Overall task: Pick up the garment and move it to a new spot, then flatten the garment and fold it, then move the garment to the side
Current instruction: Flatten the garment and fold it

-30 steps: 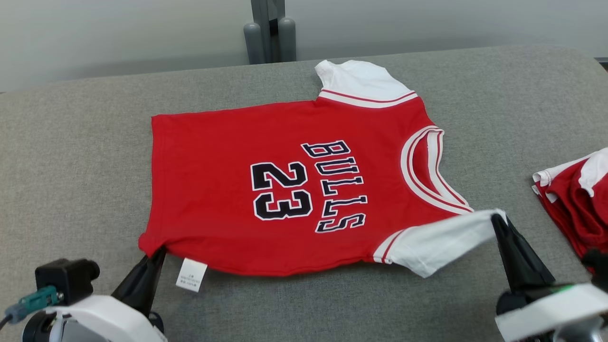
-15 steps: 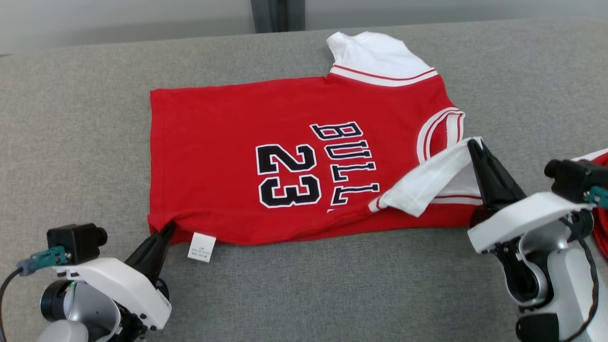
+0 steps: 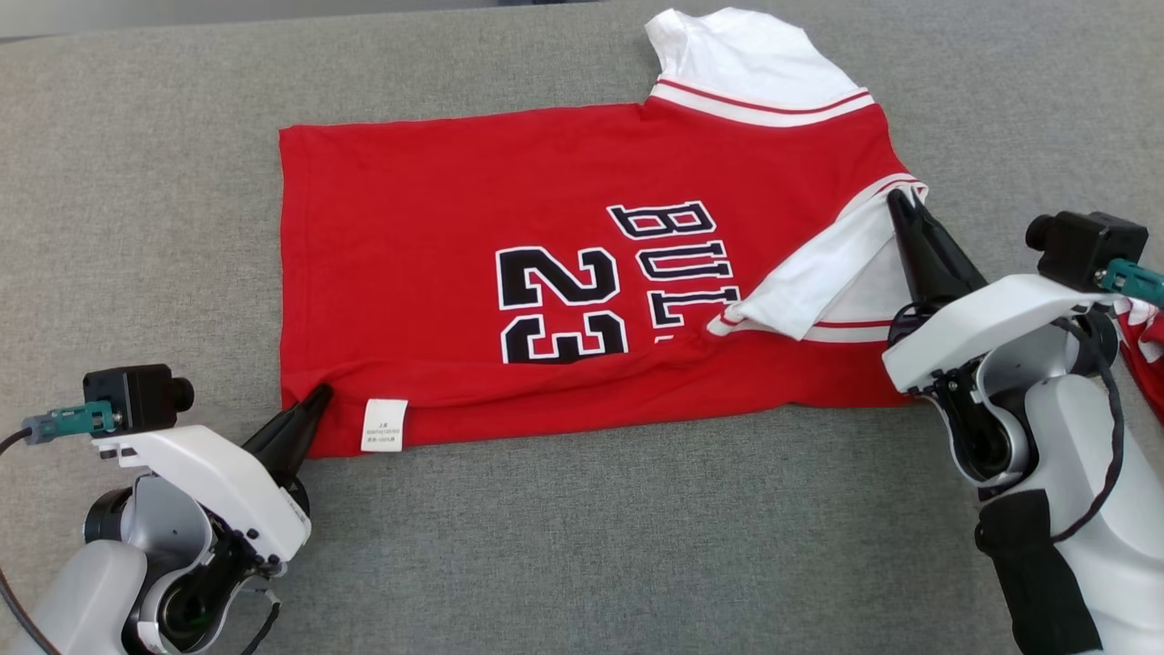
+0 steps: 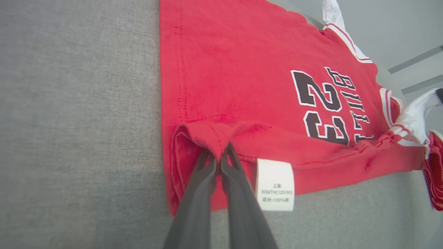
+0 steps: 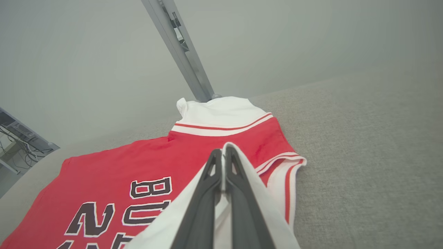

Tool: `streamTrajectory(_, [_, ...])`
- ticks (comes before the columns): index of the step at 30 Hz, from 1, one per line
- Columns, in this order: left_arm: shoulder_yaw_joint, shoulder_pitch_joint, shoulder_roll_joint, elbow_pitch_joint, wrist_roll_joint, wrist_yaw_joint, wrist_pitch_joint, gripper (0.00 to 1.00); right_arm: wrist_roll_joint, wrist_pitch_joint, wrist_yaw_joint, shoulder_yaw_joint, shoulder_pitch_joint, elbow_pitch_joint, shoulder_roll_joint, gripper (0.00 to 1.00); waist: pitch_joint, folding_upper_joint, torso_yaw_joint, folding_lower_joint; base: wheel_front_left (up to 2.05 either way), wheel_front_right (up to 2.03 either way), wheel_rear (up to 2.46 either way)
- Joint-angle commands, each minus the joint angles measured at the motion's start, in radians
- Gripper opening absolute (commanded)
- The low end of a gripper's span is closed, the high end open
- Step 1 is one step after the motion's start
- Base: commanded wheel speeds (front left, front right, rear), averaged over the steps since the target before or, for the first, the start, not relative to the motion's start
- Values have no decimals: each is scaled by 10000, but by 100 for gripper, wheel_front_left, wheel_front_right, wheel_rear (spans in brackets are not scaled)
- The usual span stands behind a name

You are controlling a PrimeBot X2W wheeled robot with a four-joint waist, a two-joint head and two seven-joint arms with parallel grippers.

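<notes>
The garment (image 3: 436, 218) is a red jersey with white sleeves and black "BULLS 23" print, spread on the grey surface. Its near edge is folded up over the print. My left gripper (image 3: 320, 393) is shut on the garment's near hem corner, beside a white care label (image 3: 384, 425); the left wrist view shows the fingers (image 4: 207, 166) pinching the folded red hem (image 4: 221, 135). My right gripper (image 3: 896, 198) is shut on the near white sleeve (image 3: 809, 282), lifted over the collar. In the right wrist view the white sleeve edge (image 5: 226, 147) sits between the fingers. The far sleeve (image 3: 746, 59) lies flat.
Another red and white garment (image 3: 1148, 341) lies at the right edge, behind my right arm. The grey padded surface (image 3: 582, 546) stretches wide in front and to the left. A grey metal post (image 5: 180, 48) stands beyond the far edge.
Both grippers have carried the garment's near edge away from me, folding it over the print; the sleeve now covers the end of "BULLS". The head camera has tilted down.
</notes>
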State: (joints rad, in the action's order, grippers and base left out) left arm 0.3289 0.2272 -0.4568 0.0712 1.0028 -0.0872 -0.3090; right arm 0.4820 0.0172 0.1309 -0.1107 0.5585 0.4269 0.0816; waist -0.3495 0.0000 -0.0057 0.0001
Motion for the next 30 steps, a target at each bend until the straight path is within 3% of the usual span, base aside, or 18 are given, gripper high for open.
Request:
streamTrajectory(1, [-38,220,25,112,119,112,-29,0,48,-110,-4,-11,199,166,110,0,-64,0,42,-1,0,0,0])
streamTrajectory(9, [-30,826,453,1155,345,604,238,0,577,-498,-2,-314,1110,1651,53,0,-260,0,145,-1,0,0,0])
streamTrajectory(10, [-76,863,526,1243,380,619,345,13,638,-510,-4,-398,1167,1762,44,29,-260,0,147,-1,0,0,0])
streamTrajectory(11, [-80,884,567,1326,385,646,414,49,720,-584,-4,-471,1198,1848,41,67,-248,0,149,-1,0,0,0])
streamTrajectory(12, [-96,894,593,1403,366,663,517,100,830,-667,-4,-518,1235,1890,47,100,-240,0,153,-1,0,0,0])
streamTrajectory(19, [-405,730,887,1601,71,509,1661,100,1184,-1622,-4,-712,905,1582,262,100,-83,0,190,-1,0,0,0])
streamTrajectory(24, [-594,570,954,1469,-507,41,2659,100,968,-2271,-4,-571,501,1067,423,100,103,0,185,-1,0,0,0])
streamTrajectory(30, [-599,407,981,919,-1751,-804,4141,100,-371,-2768,-4,86,-506,-112,421,100,507,0,179,-1,0,0,0])
